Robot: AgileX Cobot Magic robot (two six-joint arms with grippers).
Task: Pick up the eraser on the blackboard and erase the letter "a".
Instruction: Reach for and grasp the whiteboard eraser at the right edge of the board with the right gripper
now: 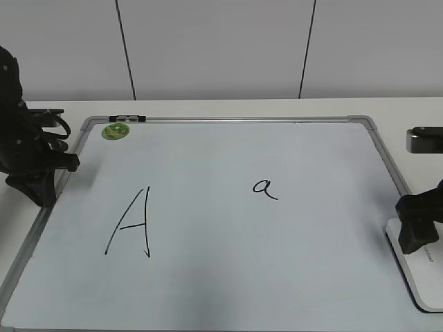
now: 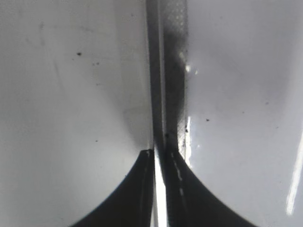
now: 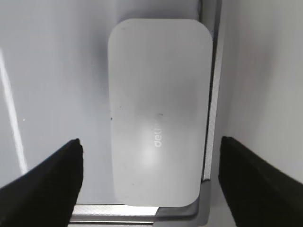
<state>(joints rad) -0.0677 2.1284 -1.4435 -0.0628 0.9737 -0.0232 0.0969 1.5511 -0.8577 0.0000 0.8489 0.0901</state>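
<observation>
The blackboard point(image 1: 228, 123) is a pale whiteboard with a grey frame lying flat on the table. The small letter "a" point(image 1: 265, 187) is drawn right of its middle. The white eraser point(image 1: 419, 268) lies flat on the board against the right frame. In the right wrist view the eraser point(image 3: 158, 113) sits beside a frame corner point(image 3: 189, 211). My right gripper point(image 1: 415, 223) hovers just above it, open point(image 3: 150, 151), one finger on each side, empty. My left gripper point(image 1: 34, 176) rests at the board's left edge, shut and empty point(image 2: 158, 156) over the frame point(image 2: 165, 71).
A large capital "A" point(image 1: 131, 225) is drawn on the board's left half. A round green magnet point(image 1: 115, 131) sits at the far left corner, with a black clip point(image 1: 128, 119) on the top frame. My dark right gripper hangs over the board at the right.
</observation>
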